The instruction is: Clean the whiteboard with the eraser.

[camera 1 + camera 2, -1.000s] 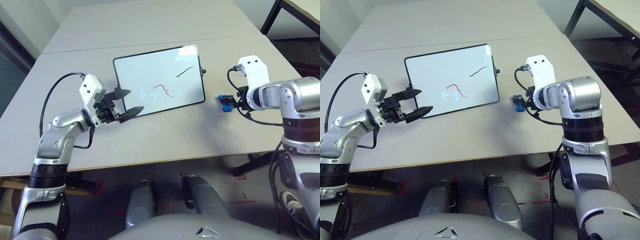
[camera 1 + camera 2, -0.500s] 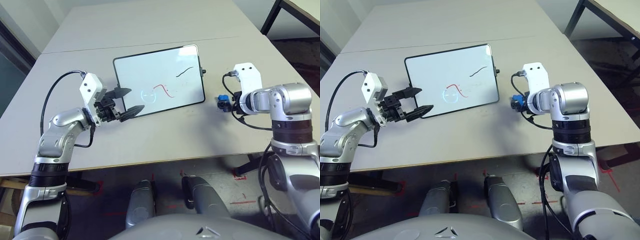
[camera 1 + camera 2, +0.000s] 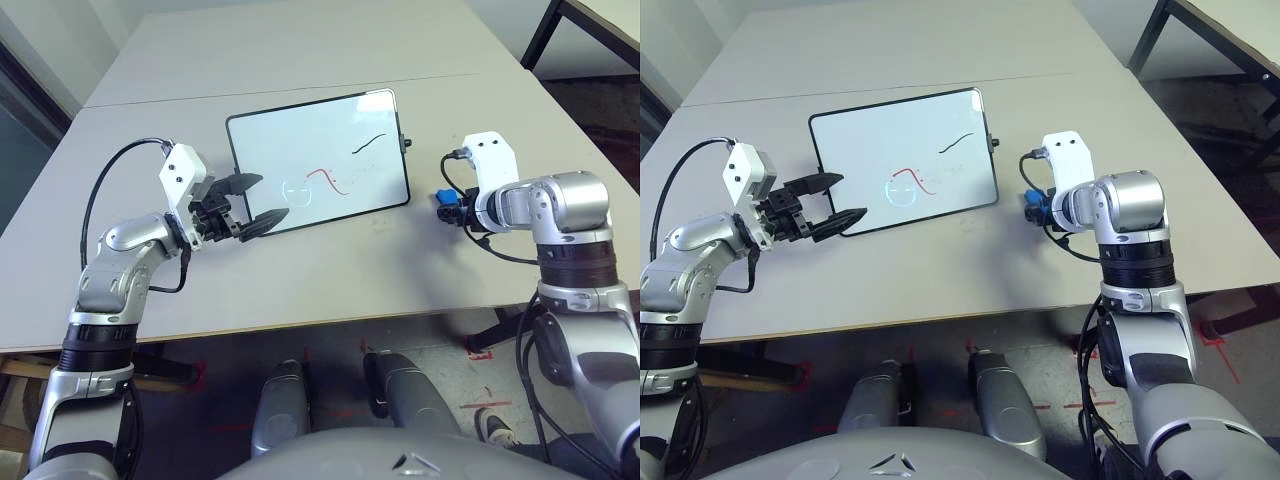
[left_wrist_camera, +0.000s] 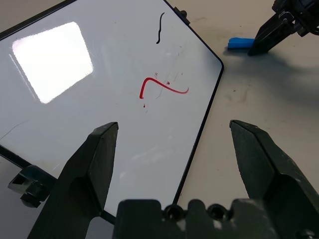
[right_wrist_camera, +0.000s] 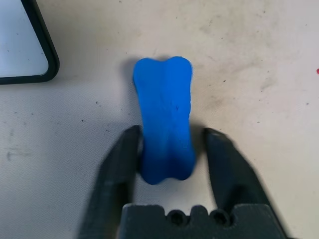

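The whiteboard (image 3: 318, 160) lies flat mid-table, with a red squiggle and a black stroke drawn on it. The small blue eraser (image 5: 164, 94) lies on the table just off the board's right edge, also seen as the eraser (image 3: 444, 197). My right gripper (image 5: 169, 132) is down over it and open. One finger touches the eraser's side and the other stands a sliver off. My left gripper (image 3: 270, 197) is open and hovers above the board's front left corner. The left wrist view looks across the whiteboard (image 4: 99, 99) to the eraser (image 4: 239, 43).
The table's front edge (image 3: 300, 325) runs close below both arms. A seam (image 3: 300, 88) joins a second tabletop behind the board. A dark table leg (image 3: 545, 35) stands at the far right.
My right wrist has shifted left and settled lower over the eraser, which now lies between its fingers. The left arm and the board have hardly moved.
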{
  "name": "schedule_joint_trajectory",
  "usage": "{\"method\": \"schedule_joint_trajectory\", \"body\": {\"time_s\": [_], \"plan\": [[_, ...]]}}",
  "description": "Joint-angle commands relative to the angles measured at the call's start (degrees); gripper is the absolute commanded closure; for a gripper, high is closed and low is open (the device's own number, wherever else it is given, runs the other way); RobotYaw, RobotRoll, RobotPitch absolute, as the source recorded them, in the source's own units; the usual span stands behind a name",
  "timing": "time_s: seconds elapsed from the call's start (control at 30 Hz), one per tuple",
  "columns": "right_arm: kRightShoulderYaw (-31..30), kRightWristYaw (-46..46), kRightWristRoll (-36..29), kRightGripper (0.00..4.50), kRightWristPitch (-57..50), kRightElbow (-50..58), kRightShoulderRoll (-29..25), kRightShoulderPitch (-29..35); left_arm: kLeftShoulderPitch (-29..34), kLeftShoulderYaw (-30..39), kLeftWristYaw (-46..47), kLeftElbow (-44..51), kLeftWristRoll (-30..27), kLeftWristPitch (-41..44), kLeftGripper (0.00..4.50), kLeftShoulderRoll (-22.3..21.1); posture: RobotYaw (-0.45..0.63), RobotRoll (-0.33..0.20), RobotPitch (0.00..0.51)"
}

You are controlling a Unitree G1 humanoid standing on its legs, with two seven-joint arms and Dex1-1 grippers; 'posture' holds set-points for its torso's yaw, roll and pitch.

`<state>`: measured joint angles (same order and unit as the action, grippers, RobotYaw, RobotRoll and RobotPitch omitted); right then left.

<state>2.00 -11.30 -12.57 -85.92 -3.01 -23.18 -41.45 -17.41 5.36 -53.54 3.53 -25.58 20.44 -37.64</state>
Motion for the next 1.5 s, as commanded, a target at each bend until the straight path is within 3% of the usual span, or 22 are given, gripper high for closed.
{"method": "schedule_joint_trajectory", "body": {"time_s": [0.03, 0.13, 0.17, 0.33, 0.5, 0.67, 1.03, 1.5], "plan": [[-2.14, -1.11, 0.25, 3.33, 2.22, -0.20, -0.90, 1.16, -0.43, -0.99, -0.37, -0.53, 0.90, -0.40, 0.00, 0.15, -0.12, 0.000, 0.096], [-3.27, -1.80, 0.34, 4.19, 4.18, 0.11, -1.10, 1.27, -0.51, -1.05, -0.35, -0.83, 0.95, -0.47, 0.00, 0.21, -0.12, 0.000, 0.097], [-4.54, -2.70, 0.39, 4.27, 5.81, 0.54, -1.80, 1.39, -0.49, -1.10, -0.33, -0.89, 0.99, -0.54, 0.00, 0.24, -0.12, 0.000, 0.097], [-11.01, -6.88, 2.44, 4.28, 15.28, 2.92, -6.53, 1.18, -0.53, -1.08, -0.24, -0.90, 1.05, -0.47, 0.00, 0.34, -0.12, 0.000, 0.100], [-24.58, -12.69, 14.18, 4.29, 35.90, 3.54, -15.50, -3.37, -0.92, -0.85, -0.28, -1.67, 1.32, -0.81, 0.00, 0.10, -0.13, 0.000, 0.100], [-32.38, -17.40, 25.17, 4.29, 53.30, 0.44, -17.83, -8.42, -1.46, -0.87, -0.35, -2.27, 1.55, -1.04, 0.00, 0.14, -0.13, 0.000, 0.099], [-37.68, -22.48, 41.93, 4.30, 75.69, -11.02, -14.97, -15.17, -1.57, -0.09, -0.53, -2.40, 1.49, -1.32, 0.00, -0.55, -0.11, 0.000, 0.099], [-36.32, -18.44, 54.04, 4.31, 85.08, -20.05, -12.47, -14.91, -0.60, 0.53, -0.07, -1.11, 1.35, -0.97, 0.00, -0.92, -0.10, 0.000, 0.105]]}}
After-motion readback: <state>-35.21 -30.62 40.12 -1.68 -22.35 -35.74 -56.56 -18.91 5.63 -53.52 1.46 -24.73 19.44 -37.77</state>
